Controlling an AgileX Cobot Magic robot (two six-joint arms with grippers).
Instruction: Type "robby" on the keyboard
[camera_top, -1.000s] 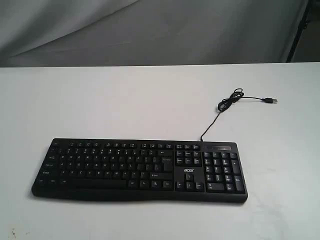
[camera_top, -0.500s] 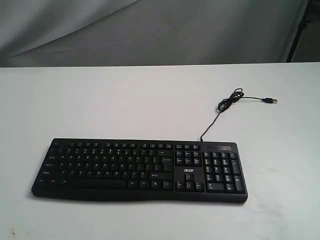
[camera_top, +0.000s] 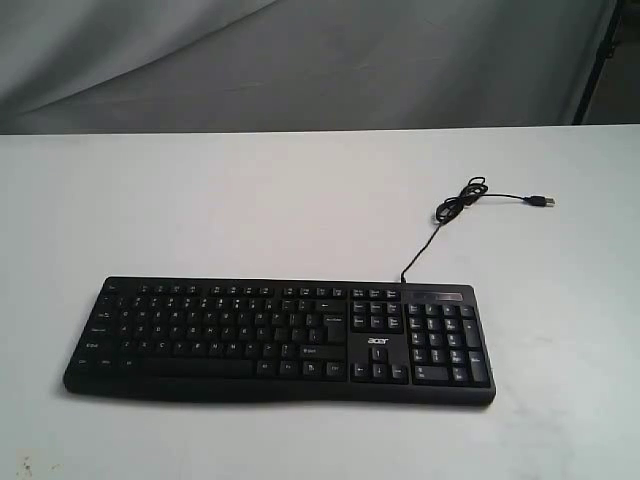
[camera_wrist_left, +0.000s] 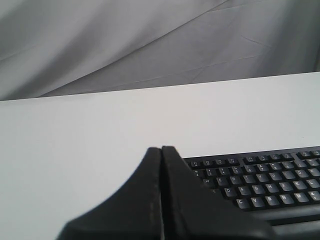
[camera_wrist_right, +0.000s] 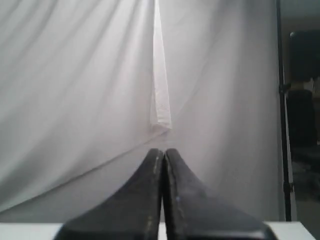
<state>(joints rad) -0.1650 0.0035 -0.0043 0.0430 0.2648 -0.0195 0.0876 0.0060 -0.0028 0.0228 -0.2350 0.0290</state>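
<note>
Keyboard (camera_top: 250, 335) on the bench (camera_top: 200, 200), both pairs of jaws empty.
It lies by the bench's near edge, its cable (camera_top: 441, 214) trailing away to the far right. The left jaws and right jaws are each pressed fully together, gripping and touching nothing.

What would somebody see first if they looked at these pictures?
The big black keyboard jumps out, lying on the white table toward its near edge in the exterior view. Its thin cable curls away behind the number pad, and the plug lies loose on the table. The left gripper and right gripper are both shut, touching nothing.
</note>
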